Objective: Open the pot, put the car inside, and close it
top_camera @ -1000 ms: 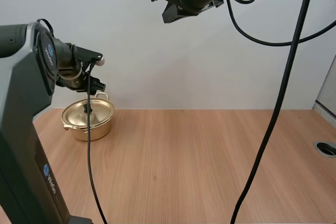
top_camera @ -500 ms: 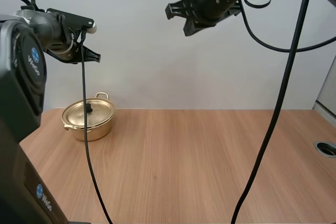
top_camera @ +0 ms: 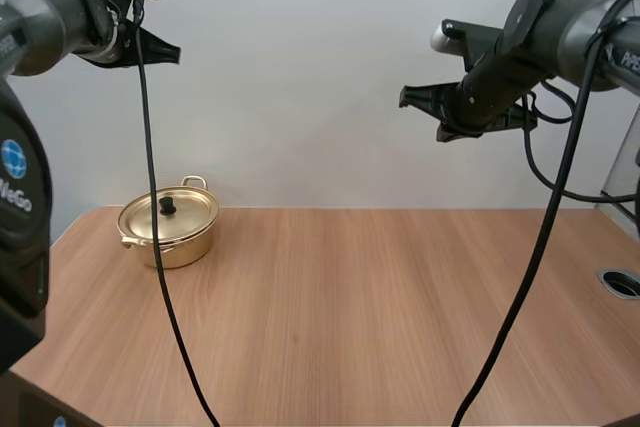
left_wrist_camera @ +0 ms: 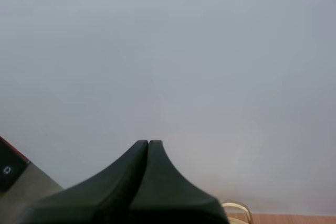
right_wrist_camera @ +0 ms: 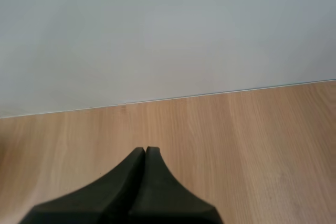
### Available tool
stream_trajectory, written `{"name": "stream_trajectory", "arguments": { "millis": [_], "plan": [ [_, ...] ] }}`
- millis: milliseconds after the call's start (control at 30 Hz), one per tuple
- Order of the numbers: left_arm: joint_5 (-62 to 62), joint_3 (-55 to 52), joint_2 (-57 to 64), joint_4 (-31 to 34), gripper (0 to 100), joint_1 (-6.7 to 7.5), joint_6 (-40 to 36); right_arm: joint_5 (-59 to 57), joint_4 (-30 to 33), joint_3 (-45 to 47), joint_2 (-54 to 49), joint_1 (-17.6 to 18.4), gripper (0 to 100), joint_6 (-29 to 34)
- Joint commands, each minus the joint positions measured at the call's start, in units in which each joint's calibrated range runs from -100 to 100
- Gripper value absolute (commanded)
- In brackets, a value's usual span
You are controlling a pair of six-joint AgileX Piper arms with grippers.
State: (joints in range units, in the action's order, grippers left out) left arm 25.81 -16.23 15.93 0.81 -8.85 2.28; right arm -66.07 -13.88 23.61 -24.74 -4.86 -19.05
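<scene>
Gold pot sits at the far left of the wooden surface, near its back edge. Lid is on, with a black knob on top. Left pincer hangs high above the pot, fingers pressed together, empty. Right pincer is high over the surface's right half, well apart from the pot, fingers also together and empty.

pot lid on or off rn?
On. The lid sits flat and level on the gold pot, black knob upright at its centre; no gap shows at the rim.
</scene>
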Motion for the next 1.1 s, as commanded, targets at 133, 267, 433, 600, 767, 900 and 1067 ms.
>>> {"name": "stream_trajectory", "arguments": {
  "millis": [133,267,433,600,767,900,1067],
  "plan": [
    [-13.3,-5.3,4.8,-0.8,0,0.65,-0.5,32.0,0.0,21.7,-0.2,0.0,0,-4.4],
    [-5.0,-10.5,11.9,-0.8,0,1.24,-6.3,32.5,0.0,25.9,-0.2,0.0,0,-4.6],
    [-2.4,-20.8,21.4,-0.8,0,3.68,-7.4,30.9,0.0,29.6,-0.5,0.0,0,-4.6],
    [-11.0,-32.5,29.3,-0.4,0,6.62,-7.4,29.5,0.0,34.8,-6.4,0.5,0,-4.6],
    [-14.2,-44.2,37.8,0.4,0,8.14,-7.4,45.3,0.7,44.9,-17.0,2.3,0,-4.6],
    [-14.2,-53.0,44.8,0.5,0,9.53,-7.4,63.0,1.1,54.4,-24.4,2.5,0,-4.6],
    [-14.2,-63.5,56.3,1.6,0,11.68,-7.4,67.9,1.7,63.0,-32.6,2.5,0,-4.6]
  ]
}}
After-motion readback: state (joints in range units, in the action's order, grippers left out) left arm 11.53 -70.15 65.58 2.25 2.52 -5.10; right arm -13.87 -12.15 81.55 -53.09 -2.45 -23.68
